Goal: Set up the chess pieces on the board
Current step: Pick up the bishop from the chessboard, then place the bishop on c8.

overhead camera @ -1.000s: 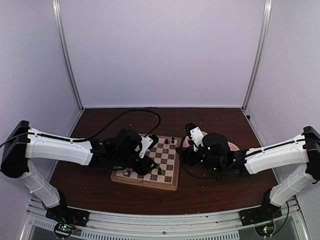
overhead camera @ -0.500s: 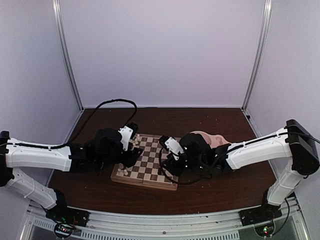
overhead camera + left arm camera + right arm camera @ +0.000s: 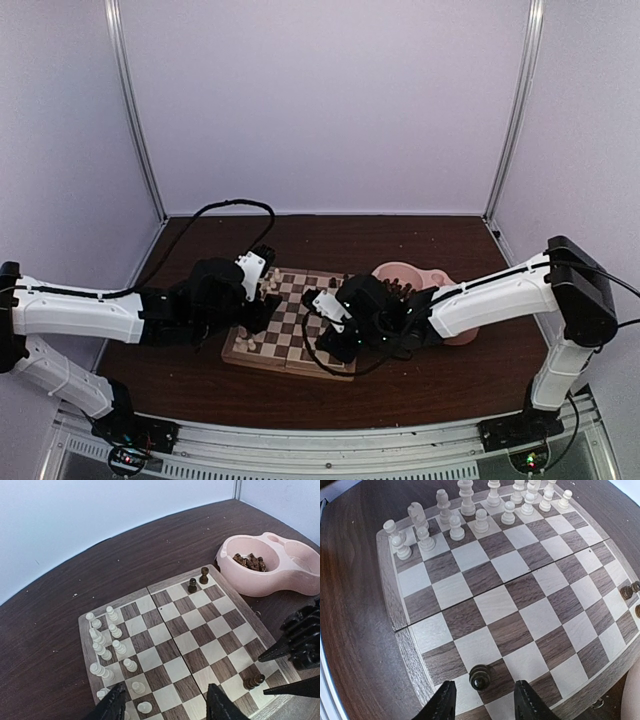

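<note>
The board (image 3: pixel 290 328) lies between my arms. Several cream pieces (image 3: pixel 102 647) stand in two rows along one edge, also seen in the right wrist view (image 3: pixel 470 510). Two dark pieces (image 3: pixel 198 580) stand at the far corner by the bowl. One dark pawn (image 3: pixel 480 676) stands near the opposite corner, just ahead of and between my open right gripper (image 3: pixel 485 707) fingers, untouched. It also shows in the left wrist view (image 3: pixel 253 681). My left gripper (image 3: pixel 165 710) is open and empty over the cream side. In the top view the left gripper (image 3: pixel 262 300) and right gripper (image 3: pixel 323 325) hover over the board.
A pink double bowl (image 3: pixel 295 575) sits right of the board with several dark pieces (image 3: pixel 250 561) in one well; it shows in the top view (image 3: pixel 405 270). A black cable (image 3: pixel 230 205) loops behind the left arm. White walls enclose the table.
My right gripper moved left from the pink bowl to the board's near right corner. My left gripper drew back to the board's left side and has since held still.
</note>
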{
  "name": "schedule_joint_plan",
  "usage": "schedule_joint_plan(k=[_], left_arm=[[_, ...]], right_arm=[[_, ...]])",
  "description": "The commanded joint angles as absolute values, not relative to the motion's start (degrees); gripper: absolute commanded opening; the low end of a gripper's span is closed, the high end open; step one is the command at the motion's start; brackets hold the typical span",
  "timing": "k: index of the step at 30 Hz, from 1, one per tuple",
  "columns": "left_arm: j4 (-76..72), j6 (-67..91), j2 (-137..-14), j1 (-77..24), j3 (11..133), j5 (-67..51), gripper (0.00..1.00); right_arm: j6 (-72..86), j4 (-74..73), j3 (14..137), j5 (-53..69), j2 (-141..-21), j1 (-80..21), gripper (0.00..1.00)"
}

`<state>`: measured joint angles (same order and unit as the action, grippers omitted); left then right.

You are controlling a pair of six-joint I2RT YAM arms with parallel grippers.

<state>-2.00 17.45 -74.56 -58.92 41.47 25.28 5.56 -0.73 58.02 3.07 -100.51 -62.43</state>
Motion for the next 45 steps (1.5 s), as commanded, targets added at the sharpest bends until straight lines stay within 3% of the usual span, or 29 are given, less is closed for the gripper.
schedule_joint_plan(k=[1, 12, 18, 38, 45], left_arm=[[-3.15, 16.19, -73.1, -58.73, 42.98, 26.28, 0.56], [-2.55, 15.57, -72.66, -58.77, 43.29, 26.39, 0.56], [-1.86, 15.73, -72.45, -58.72, 43.75, 25.15, 0.56], [-2.55, 17.94, -74.79, -58.75, 44.09, 21.28, 0.56], [-2.6, 17.85, -74.8, -58.8, 43.7, 21.0, 0.56]], right_arm=[[5.52, -2.64, 60.23, 2.62, -102.04, -62.89, 0.4], [5.53, -3.25, 62.79, 2.69, -105.23, -62.8, 0.34], [6.11, -3.18, 63.02, 1.97, -104.87, -62.48, 0.17], [11.62, -2.0, 63.39, -10.96, -101.46, -53.09, 0.12], [12.2, 2.94, 64.43, -7.2, -106.14, -50.87, 0.11]])
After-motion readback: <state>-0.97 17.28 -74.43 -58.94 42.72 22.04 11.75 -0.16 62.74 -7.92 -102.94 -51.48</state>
